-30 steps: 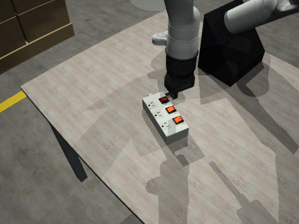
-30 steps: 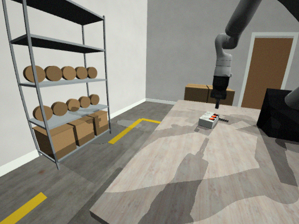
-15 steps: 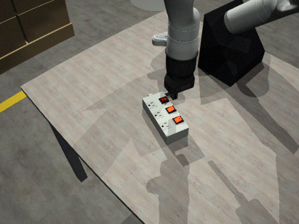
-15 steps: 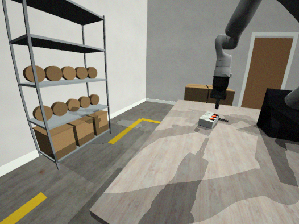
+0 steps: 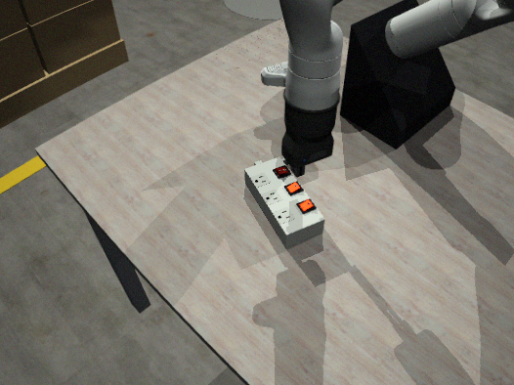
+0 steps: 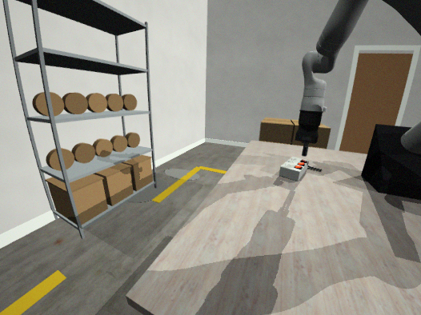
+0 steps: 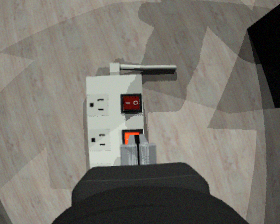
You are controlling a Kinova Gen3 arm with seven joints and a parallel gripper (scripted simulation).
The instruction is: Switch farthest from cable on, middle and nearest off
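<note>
White power strip (image 5: 281, 208) lying flat on wooden surface (image 5: 161, 134), right way up, set diagonally. Three sockets along one long side, three rocker switches along other. Short grey cable stub (image 7: 148, 67) at one end. Switch nearest cable (image 5: 281, 171) dark red, unlit. Middle switch (image 5: 293, 188) bright orange, lit. Switch farthest from cable (image 5: 306, 206) bright orange, lit.

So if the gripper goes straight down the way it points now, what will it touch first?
Most likely the lit middle switch of the power strip: the shut gripper hangs right over it in the wrist view. The gap between them is unclear.
</note>
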